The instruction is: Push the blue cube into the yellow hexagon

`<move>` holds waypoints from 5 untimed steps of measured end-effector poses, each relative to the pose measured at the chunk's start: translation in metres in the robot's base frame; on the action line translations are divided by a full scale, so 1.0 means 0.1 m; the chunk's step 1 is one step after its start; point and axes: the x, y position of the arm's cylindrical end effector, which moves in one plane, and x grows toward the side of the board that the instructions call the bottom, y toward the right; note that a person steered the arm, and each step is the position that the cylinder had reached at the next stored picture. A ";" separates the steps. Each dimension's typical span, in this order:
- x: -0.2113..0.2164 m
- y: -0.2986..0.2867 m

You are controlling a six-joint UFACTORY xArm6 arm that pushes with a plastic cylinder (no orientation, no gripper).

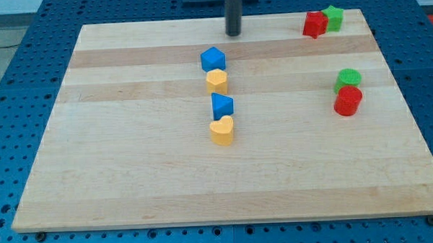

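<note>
The blue cube (213, 59) sits near the board's top middle, touching the yellow hexagon (216, 81) just below it. My tip (233, 33) is above and slightly right of the blue cube, a short gap away from it. Below the hexagon lie a blue triangular block (222, 105) and a yellow heart (222, 130), touching each other.
A red block (314, 24) and a green block (333, 18) touch at the top right. A green cylinder (348, 78) and a red cylinder (348, 101) touch at the right. The wooden board (132, 175) lies on a blue perforated table.
</note>
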 end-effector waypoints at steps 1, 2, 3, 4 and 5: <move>0.19 -0.23; 0.37 -0.23; 0.50 -0.24; 0.62 -0.24; 0.72 -0.27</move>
